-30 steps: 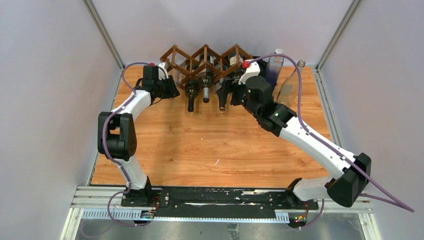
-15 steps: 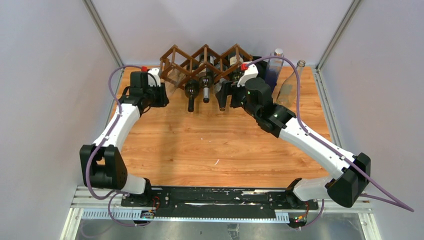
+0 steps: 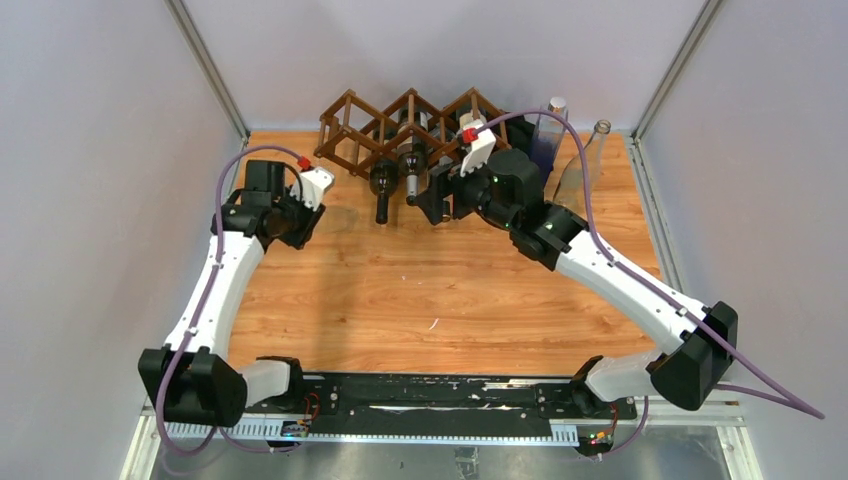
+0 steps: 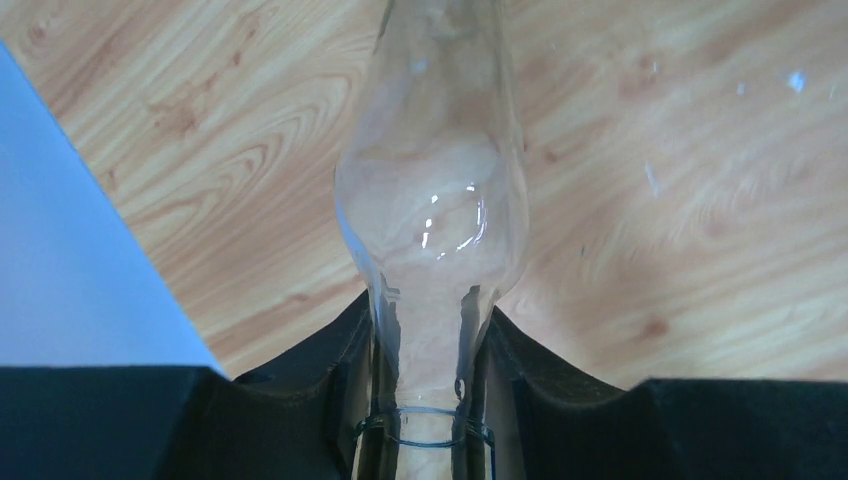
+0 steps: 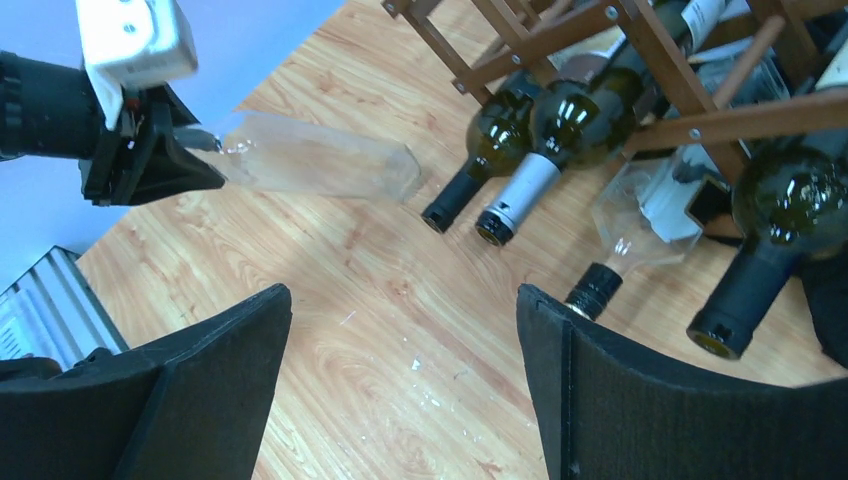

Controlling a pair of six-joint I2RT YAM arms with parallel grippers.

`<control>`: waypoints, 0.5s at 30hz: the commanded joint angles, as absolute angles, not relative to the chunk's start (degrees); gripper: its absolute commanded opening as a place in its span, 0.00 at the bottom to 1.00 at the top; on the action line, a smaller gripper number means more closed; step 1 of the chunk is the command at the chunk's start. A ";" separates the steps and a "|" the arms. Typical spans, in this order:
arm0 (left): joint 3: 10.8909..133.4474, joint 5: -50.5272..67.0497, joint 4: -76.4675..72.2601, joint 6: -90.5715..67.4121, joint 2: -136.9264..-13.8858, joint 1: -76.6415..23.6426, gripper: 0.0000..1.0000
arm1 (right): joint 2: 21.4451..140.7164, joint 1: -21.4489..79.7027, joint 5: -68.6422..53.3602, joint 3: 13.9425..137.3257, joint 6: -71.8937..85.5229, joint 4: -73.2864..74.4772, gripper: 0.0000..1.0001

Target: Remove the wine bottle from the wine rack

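Observation:
The dark brown lattice wine rack point(image 3: 400, 122) stands at the back of the table and also shows in the right wrist view point(image 5: 690, 75). My left gripper point(image 4: 430, 335) is shut on the neck of a clear glass wine bottle point(image 4: 432, 200). It holds the bottle off the rack, low over the table at the left; the bottle also shows in the right wrist view point(image 5: 320, 160). My right gripper point(image 5: 400, 340) is open and empty, in front of the rack's right half point(image 3: 435, 195). Several bottles remain in the rack, necks pointing forward point(image 5: 555, 130).
Two clear bottles point(image 3: 548, 130) point(image 3: 588, 155) stand upright at the back right, behind my right arm. Grey enclosure walls close in both sides and the back. A clear bottle with a black cap point(image 5: 640, 225) and a dark one point(image 5: 775, 225) lie in the rack near my right fingers.
My left arm has drawn back to the left and toward the near side, carrying the clear bottle clear of the rack. My right gripper has shifted left along the rack's front.

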State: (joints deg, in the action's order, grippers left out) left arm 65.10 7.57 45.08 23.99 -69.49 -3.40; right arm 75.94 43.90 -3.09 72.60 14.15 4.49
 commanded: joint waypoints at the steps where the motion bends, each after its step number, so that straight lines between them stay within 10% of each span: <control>1: 67.83 10.51 50.07 39.83 -64.23 -3.24 0.00 | 76.49 44.69 -8.78 76.85 9.40 4.90 0.87; 15: 71.18 22.43 59.29 62.03 -53.86 -3.25 0.00 | 79.57 44.66 -29.82 78.86 3.12 7.62 0.94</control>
State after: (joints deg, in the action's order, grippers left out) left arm 68.20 12.95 57.43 51.59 -58.70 -3.40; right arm 78.46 43.90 -19.94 78.59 6.42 6.52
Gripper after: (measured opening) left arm 0.391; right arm 0.920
